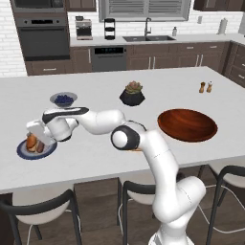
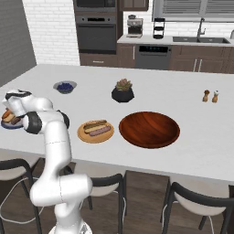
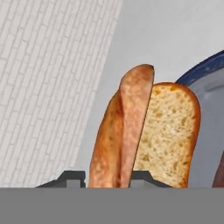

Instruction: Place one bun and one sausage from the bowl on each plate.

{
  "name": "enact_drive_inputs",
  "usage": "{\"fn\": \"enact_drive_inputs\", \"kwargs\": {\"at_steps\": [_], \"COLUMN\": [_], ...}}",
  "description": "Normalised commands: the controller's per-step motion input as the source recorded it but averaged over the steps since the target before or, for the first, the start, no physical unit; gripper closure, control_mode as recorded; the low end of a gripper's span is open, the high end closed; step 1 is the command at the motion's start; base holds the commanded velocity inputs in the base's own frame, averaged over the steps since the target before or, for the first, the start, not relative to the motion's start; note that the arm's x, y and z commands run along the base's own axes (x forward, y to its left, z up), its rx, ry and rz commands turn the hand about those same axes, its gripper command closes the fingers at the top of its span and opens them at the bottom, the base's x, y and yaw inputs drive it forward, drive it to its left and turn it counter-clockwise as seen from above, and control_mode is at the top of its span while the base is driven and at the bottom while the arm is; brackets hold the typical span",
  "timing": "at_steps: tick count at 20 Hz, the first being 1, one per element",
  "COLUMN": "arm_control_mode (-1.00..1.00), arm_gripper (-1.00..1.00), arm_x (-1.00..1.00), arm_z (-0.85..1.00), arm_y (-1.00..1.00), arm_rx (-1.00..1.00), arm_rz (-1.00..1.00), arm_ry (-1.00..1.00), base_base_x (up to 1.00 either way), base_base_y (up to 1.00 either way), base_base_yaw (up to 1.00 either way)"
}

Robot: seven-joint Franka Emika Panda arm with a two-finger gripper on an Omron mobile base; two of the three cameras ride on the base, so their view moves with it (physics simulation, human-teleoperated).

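My gripper (image 3: 107, 180) is shut on a brown split bun (image 3: 131, 131), with a dark fingertip (image 3: 70, 177) on each side of its crusty half. The bun (image 1: 31, 142) stands over the grey-blue plate (image 1: 24, 152) with the dark blue rim (image 3: 201, 70), at the counter's left front. A sausage (image 1: 40, 146) lies on that plate beside the bun. The tan-orange plate (image 2: 82, 135) carries a bun (image 2: 94, 124) and a sausage (image 2: 100, 131). To its right sits the wide red-brown bowl (image 2: 149, 129), its inside bare.
A small grey bowl of blue berries (image 1: 63, 99) stands just behind the hand. A black plant pot (image 1: 132, 94) sits mid-counter, and salt and pepper shakers (image 1: 206, 87) at the far right. Stools (image 1: 43, 210) line the counter's near edge.
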Motion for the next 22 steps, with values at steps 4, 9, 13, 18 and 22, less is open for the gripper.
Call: {"fn": "enact_drive_inputs", "kwargs": {"at_steps": [4,9,13,18,22], "arm_control_mode": [-1.0,-1.0,-1.0,-1.0,-1.0], "arm_gripper": [-1.0,-1.0,-1.0,-1.0,-1.0], "arm_x": [0.04,0.0,0.0,-0.23,-0.85], "arm_z": [-0.09,0.09,0.24,0.66,0.27], "arm_y": [-0.14,-0.12,-0.02,-0.25,-0.87], "arm_rx": [0.12,0.03,0.0,0.01,0.09], "arm_rz": [0.02,0.08,0.11,0.1,0.02], "arm_ry": [0.0,0.0,0.0,0.0,0.0], "base_base_x": [0.0,0.0,0.0,0.0,0.0], "base_base_y": [0.0,0.0,0.0,0.0,0.0], "base_base_yaw": [0.0,0.0,0.0,0.0,0.0]}}
